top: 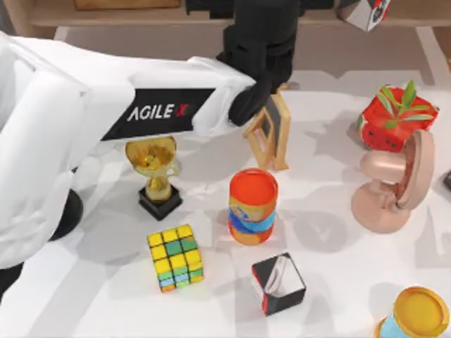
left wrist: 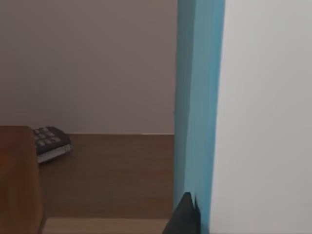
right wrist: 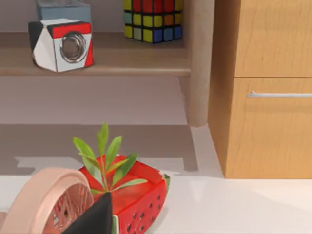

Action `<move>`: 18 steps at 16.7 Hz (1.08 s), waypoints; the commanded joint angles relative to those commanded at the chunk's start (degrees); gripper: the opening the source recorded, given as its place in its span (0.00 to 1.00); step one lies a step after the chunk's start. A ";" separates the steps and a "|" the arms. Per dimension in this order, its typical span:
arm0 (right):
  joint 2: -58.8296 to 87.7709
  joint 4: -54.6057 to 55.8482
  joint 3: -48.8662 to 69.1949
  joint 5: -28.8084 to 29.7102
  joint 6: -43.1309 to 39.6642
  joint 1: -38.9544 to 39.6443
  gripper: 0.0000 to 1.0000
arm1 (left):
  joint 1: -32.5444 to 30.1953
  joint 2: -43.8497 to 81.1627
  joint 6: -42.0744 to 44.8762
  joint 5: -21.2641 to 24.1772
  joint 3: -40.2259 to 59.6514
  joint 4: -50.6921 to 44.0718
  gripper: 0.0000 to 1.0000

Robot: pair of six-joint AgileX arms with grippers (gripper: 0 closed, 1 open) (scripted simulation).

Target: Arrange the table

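Note:
The white table [top: 91, 299] carries several ornaments: a gold trophy [top: 155, 169], a wooden photo frame [top: 271, 134], an orange and blue can [top: 252, 205], a colour cube [top: 176, 258] and a black, white and red box [top: 280, 283]. My left arm [top: 141, 105] reaches across the table from the left, and its black wrist [top: 262, 39] is at the wooden shelf [top: 106, 15] at the back. In the left wrist view a blue and white slab [left wrist: 200, 97] stands right beside one dark fingertip [left wrist: 184, 214]. One dark fingertip [right wrist: 97, 219] of the right gripper hangs just in front of the watermelon planter [right wrist: 129, 190].
A pink fan [top: 391, 183] and the watermelon planter [top: 394, 120] stand at the table's right, and a yellow-lidded can [top: 417, 313] at the front right corner. The shelf holds a red and white box [right wrist: 61, 44], a second cube [right wrist: 153, 19] and a dark keypad [left wrist: 48, 141]. A wooden cabinet [right wrist: 268, 87] stands beside it.

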 joint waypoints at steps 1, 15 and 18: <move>0.00 0.00 0.00 0.00 0.00 0.00 1.00 | -0.44 -1.10 0.03 -0.42 -1.37 0.28 0.00; 0.00 0.00 0.00 0.00 0.00 0.00 1.00 | -4.58 -10.33 10.17 4.54 -11.76 -0.73 0.00; 0.00 0.00 0.00 0.00 0.00 0.00 1.00 | -7.14 -17.39 17.95 9.30 -18.13 -1.24 0.00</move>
